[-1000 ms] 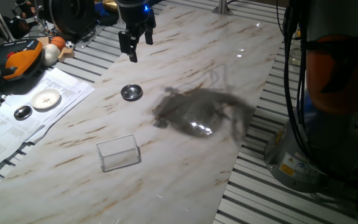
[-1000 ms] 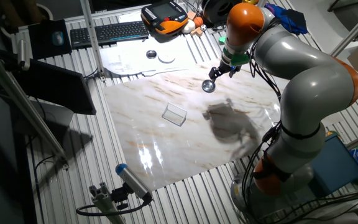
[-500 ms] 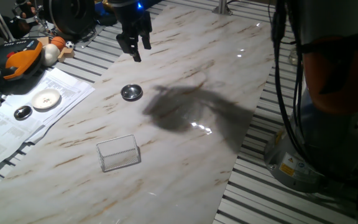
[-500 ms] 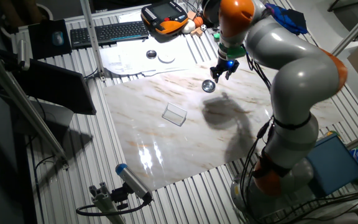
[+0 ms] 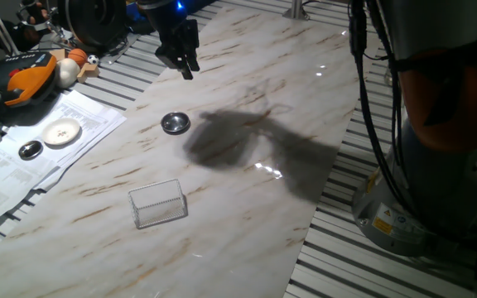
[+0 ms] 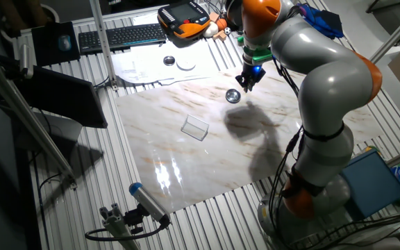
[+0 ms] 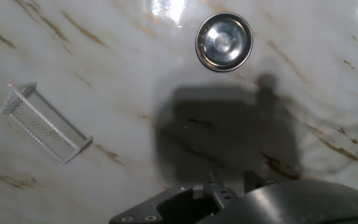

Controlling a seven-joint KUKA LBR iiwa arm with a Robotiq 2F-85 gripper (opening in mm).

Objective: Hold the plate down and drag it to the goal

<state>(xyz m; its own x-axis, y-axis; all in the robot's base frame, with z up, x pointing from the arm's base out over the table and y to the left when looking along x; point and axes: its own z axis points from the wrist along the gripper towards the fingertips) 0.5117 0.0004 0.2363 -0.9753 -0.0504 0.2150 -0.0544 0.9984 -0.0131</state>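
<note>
The plate (image 5: pixel 175 123) is a small shiny silver dish lying on the marble tabletop (image 5: pixel 247 215); it also shows in the other fixed view (image 6: pixel 233 96) and at the top of the hand view (image 7: pixel 224 41). The goal (image 5: pixel 158 203) is a see-through mesh rectangle nearer the front, also seen in the other fixed view (image 6: pixel 195 128) and at the left of the hand view (image 7: pixel 44 123). My gripper (image 5: pixel 185 68) hangs in the air beyond the plate, apart from it, empty, fingers slightly apart. It also shows in the other fixed view (image 6: pixel 247 85) and the hand view (image 7: pixel 232 180).
A larger white disc (image 5: pixel 61 131) and a small dark disc (image 5: pixel 30 150) lie on papers at the left. An orange pendant (image 5: pixel 23 79) and a keyboard (image 6: pixel 120 36) sit behind them. The arm's base (image 5: pixel 404 199) stands right of the table.
The gripper has turned about its axis. Its shadow has slid toward the plate. The plate and the goal have not moved.
</note>
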